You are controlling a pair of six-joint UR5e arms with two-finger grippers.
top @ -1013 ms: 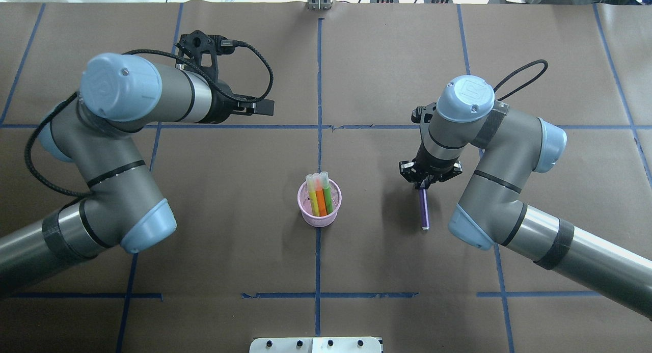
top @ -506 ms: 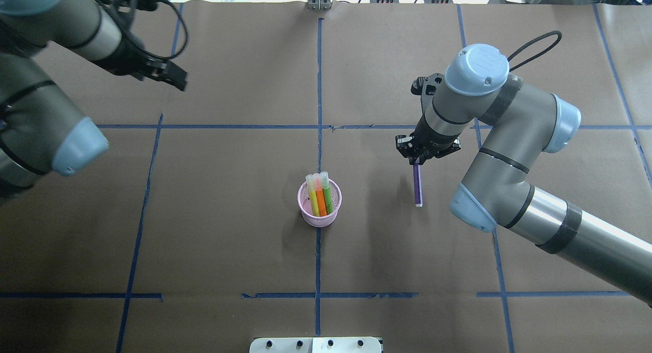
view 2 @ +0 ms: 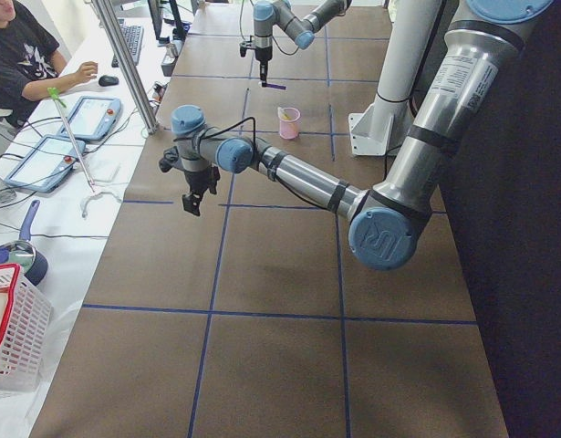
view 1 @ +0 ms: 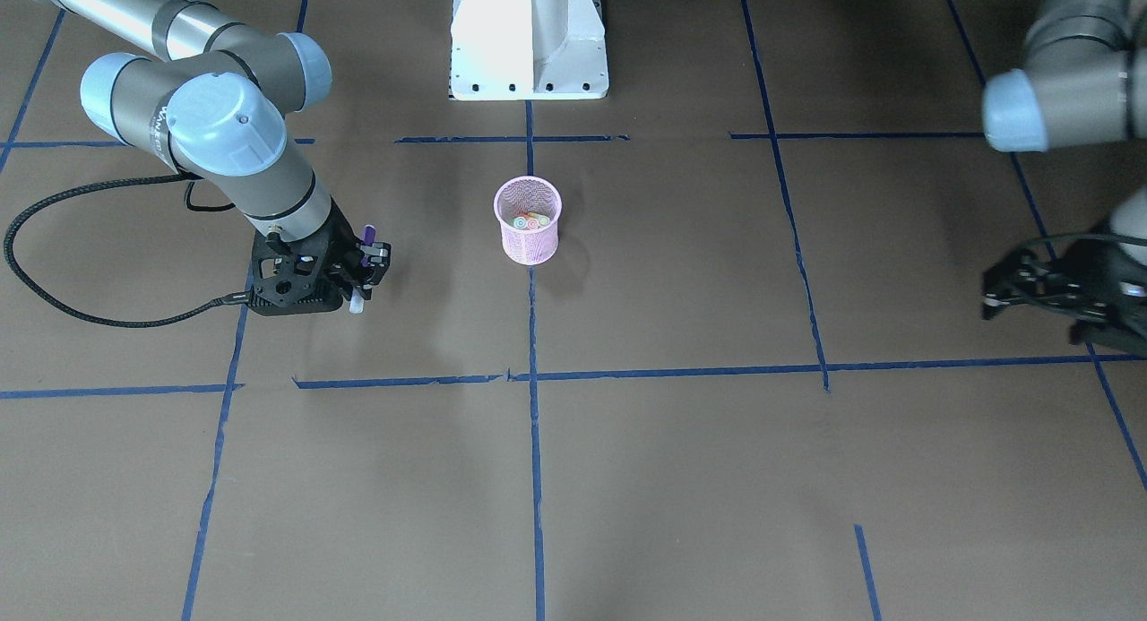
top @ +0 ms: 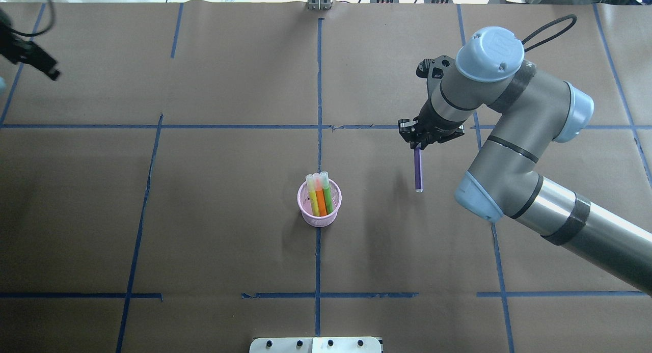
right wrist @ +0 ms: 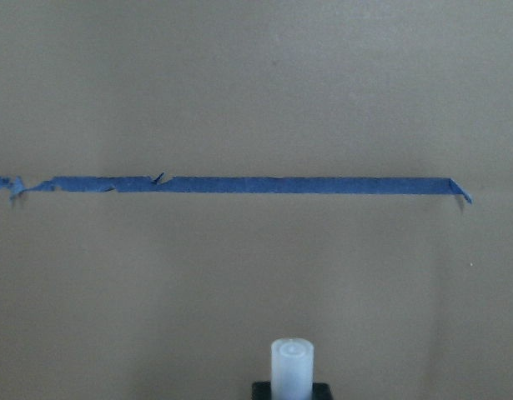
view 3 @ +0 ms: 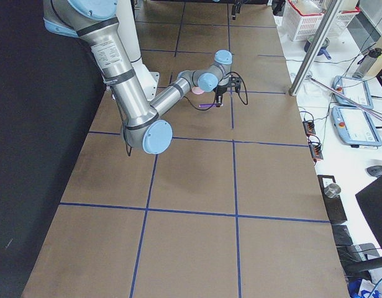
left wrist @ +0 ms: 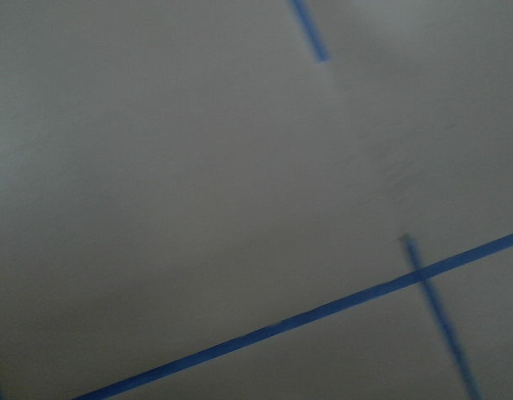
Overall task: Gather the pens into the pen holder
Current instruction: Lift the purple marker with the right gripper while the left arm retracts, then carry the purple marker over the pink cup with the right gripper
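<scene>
Spanning the scene, the brown-paper-covered worktop (top: 229, 231) carries a grid of blue tape lines, torn ragged in places. Grey metal tubes and pale blue joint caps make up the right arm (top: 509, 113), which reaches out over the worktop's right half; the lettering on one cap is too small to read. Its black right gripper (top: 418, 145) is clamped narrowly on the purple pen (top: 418, 169), a short thick marker held roughly level with its pale translucent cap end towards the far side, well apart from the pen holder (top: 319, 220). That small round pink wire-mesh cup stands on the centre tape line near the worktop's middle, holding a yellow pen (top: 313, 199), an orange pen (top: 320, 200) and a green pen (top: 328, 200), caps up. Near the worktop's far left corner hangs the left gripper (view 1: 990, 294); its jaws are wide open.
</scene>
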